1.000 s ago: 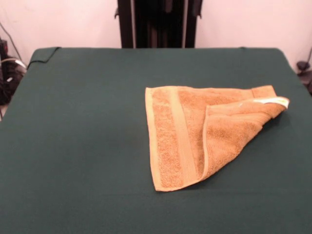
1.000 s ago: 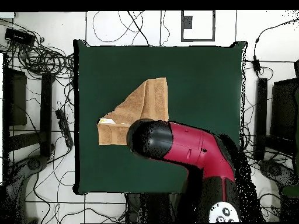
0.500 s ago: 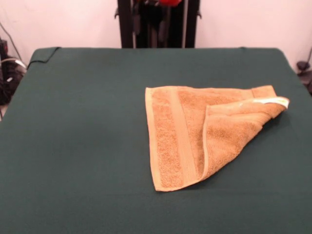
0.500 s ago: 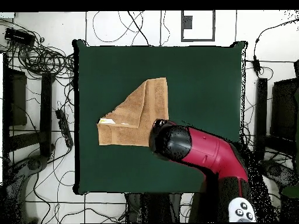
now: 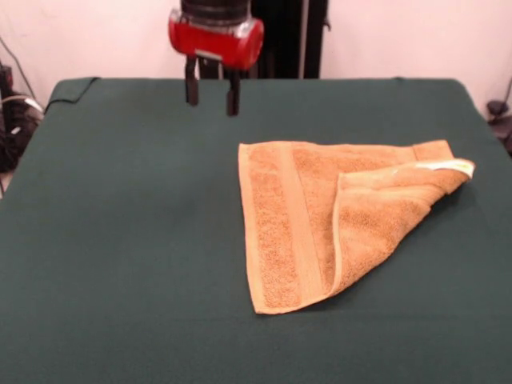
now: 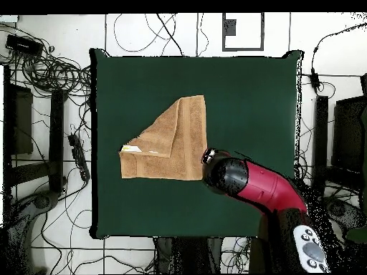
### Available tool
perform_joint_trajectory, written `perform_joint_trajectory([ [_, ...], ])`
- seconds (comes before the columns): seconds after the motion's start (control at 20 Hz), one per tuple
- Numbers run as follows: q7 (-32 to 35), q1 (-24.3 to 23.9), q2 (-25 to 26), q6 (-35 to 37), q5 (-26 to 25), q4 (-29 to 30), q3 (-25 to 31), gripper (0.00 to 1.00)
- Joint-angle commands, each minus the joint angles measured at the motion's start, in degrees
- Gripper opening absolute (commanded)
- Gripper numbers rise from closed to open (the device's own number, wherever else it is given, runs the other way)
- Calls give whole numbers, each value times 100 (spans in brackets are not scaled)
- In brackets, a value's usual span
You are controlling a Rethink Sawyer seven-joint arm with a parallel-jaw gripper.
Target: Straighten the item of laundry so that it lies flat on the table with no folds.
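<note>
The pincer [image 5: 212,98] has just swung into view over the counter's [image 5: 128,240] far edge, fingers apart and empty. The towel [image 5: 320,220] lies unmoved mid-counter, one corner still folded over; straightening hasn't begun.

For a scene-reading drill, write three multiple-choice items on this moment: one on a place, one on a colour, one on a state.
1. Where is the end effector in the front view?
A. Above bare table, apart from the towel
B. Pressing on the towel
C. Off the table's edge

2. What colour is the table top?
A. Grey
B. Dark green
C. White

3. How does the towel lie?
A. Fully flat
B. Rolled up
C. One corner folded over itself

Answers:
1. A: its fingers hang over green cloth beside the towel's corner.
2. B: green cloth shows all round the towel.
3. C: a triangular flap lies on top, with the white label at its tip.
</note>
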Motion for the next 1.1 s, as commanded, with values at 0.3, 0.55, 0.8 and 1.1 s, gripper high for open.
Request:
perform_joint_trajectory([
  [0.3, 334, 266, 789, -236, -308, 43, 859, 100],
  [0.55, 617, 666, 767, 106, -230, -290, 594, 100],
  [0.8, 653, 896, 573, 754, -113, -540, 405, 100],
  [1.1, 402, 831, 573, 1321, -98, -890, 501, 100],
])
